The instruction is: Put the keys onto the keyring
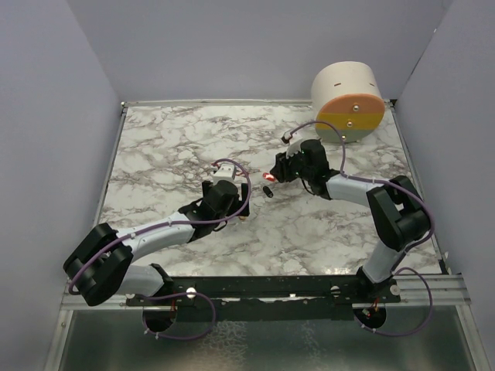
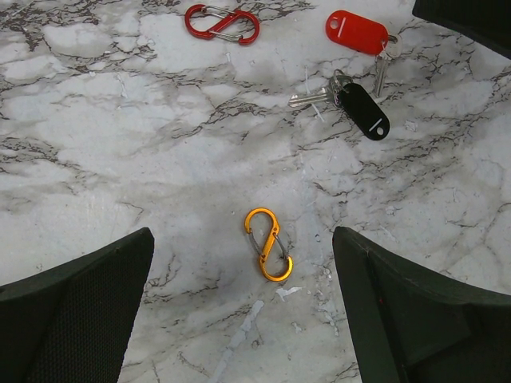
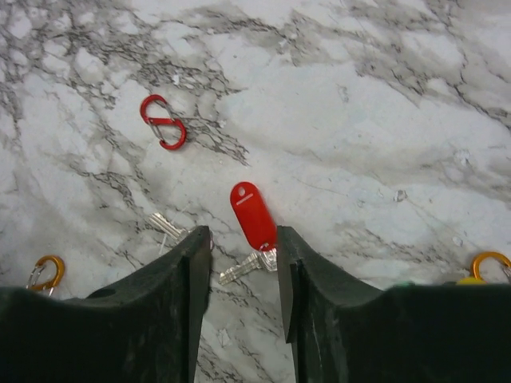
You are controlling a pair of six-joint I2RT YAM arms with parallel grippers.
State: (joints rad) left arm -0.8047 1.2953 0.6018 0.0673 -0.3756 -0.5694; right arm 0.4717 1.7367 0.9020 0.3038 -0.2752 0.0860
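**Hands.** The left hand (image 2: pixel 243 319) has its jaws spread fully wide and holds nothing. It hovers above the orange S-shaped metal clip (image 2: pixel 269 244), which serves as the keyring. The clip lies flat on the white, grey-veined marble bench (image 2: pixel 96 120) between the two black fingers (image 2: pixel 72 311) and touches neither. The right hand (image 3: pixel 243 297) has its jaws parted by a narrow gap with nothing clamped. The silver key on a red oblong plastic tag (image 3: pixel 252 215) lies on the bench, its blade in the gap and its tag just beyond the fingertips.

**Other items.** A second key on a black oblong plastic tag (image 2: pixel 366 110) lies just beside the red-tagged one. A red S-shaped metal clip (image 2: pixel 222 23) lies well apart from both.

**Step in hand (judged).** The work is at the pick-up stage, and no key is yet on a clip.

**Recommendation.**
- Both items are thin and lie flat on a hard, smooth surface, so the fingertips should come right down to the bench before closing.
- The tag looks glossy and rounded, so pinch it squarely across its long edges to stop it slipping or twisting.
- The clip is slender rounded metal with a sprung wire gate in each lobe, so hold it by one lobe and leave the other gate free
- Present the key's head end squarely to that free gate
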